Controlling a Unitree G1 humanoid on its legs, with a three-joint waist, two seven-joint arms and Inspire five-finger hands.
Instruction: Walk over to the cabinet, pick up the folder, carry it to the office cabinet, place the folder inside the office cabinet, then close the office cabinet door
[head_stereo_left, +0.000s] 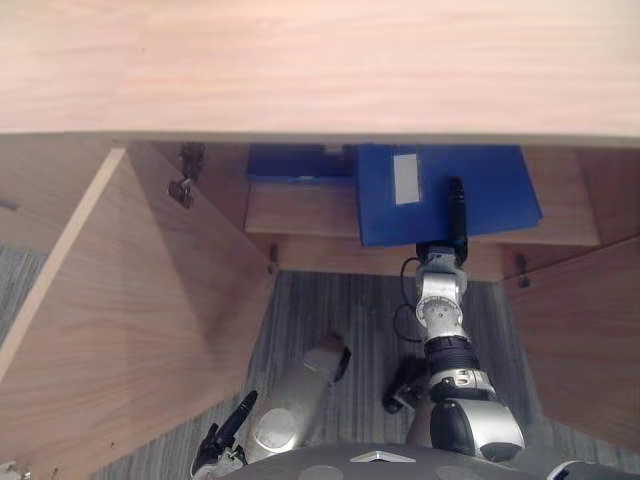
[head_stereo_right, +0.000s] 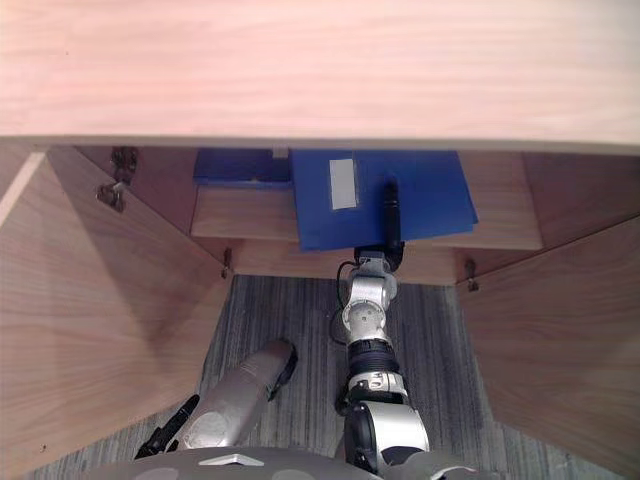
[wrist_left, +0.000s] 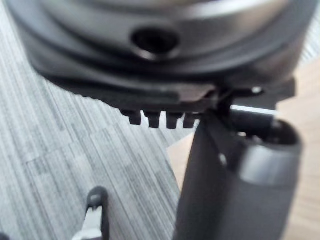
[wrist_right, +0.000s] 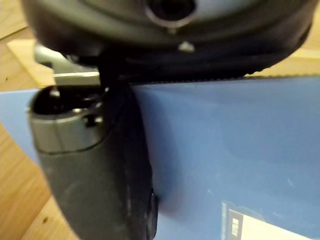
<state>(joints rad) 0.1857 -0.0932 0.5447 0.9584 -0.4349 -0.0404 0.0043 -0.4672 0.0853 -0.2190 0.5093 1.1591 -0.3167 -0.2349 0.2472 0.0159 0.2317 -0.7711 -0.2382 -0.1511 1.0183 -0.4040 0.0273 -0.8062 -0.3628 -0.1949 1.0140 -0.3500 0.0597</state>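
Folder (head_stereo_left: 490, 195) over shelf (head_stereo_left: 290, 212), right hand (head_stereo_left: 456, 212) holding it

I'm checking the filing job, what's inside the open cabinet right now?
A blue folder is over the shelf, overhanging its front edge, with the right hand holding it. Another blue item sits behind, to the left. The cabinet top hides the back.
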